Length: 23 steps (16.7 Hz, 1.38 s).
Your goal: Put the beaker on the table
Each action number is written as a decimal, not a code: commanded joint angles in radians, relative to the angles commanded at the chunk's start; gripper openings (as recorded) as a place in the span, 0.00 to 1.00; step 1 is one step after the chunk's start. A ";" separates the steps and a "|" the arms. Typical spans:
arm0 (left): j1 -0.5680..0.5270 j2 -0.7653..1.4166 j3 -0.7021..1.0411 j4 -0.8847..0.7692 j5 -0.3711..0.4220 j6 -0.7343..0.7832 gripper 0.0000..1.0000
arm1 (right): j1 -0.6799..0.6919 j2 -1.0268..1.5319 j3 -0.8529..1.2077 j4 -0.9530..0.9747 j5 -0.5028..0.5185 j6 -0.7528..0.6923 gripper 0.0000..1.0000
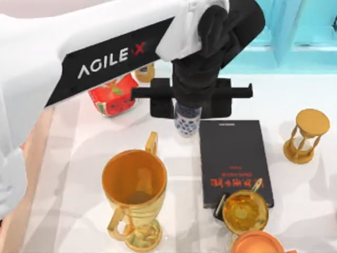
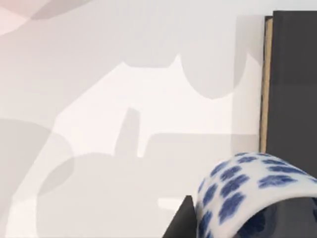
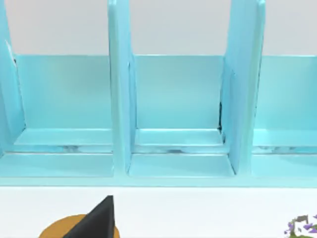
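The beaker [image 1: 187,122], a small white cup with blue flowers, stands upright just left of the black book's far corner, over the white table [image 1: 79,153]. My left gripper [image 1: 188,112] hangs straight above it and is shut on it. Up close, the beaker [image 2: 247,193] shows its patterned wall and rim, with a dark finger [image 2: 181,220] against its side. I cannot tell whether its base touches the table [image 2: 99,99]. My right arm is parked facing the shelf, and one dark finger [image 3: 99,218] of it shows.
A black book [image 1: 234,158] lies right of the beaker. A large gold handled goblet [image 1: 134,190] stands in front, a small gold cup [image 1: 245,211] at the book's near corner, an hourglass [image 1: 305,137] at the right, a red carton [image 1: 112,95] behind left. A teal shelf [image 3: 173,99] lines the back.
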 joint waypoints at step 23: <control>0.037 0.015 -0.207 0.253 0.008 0.059 0.00 | 0.000 0.000 0.000 0.000 0.000 0.000 1.00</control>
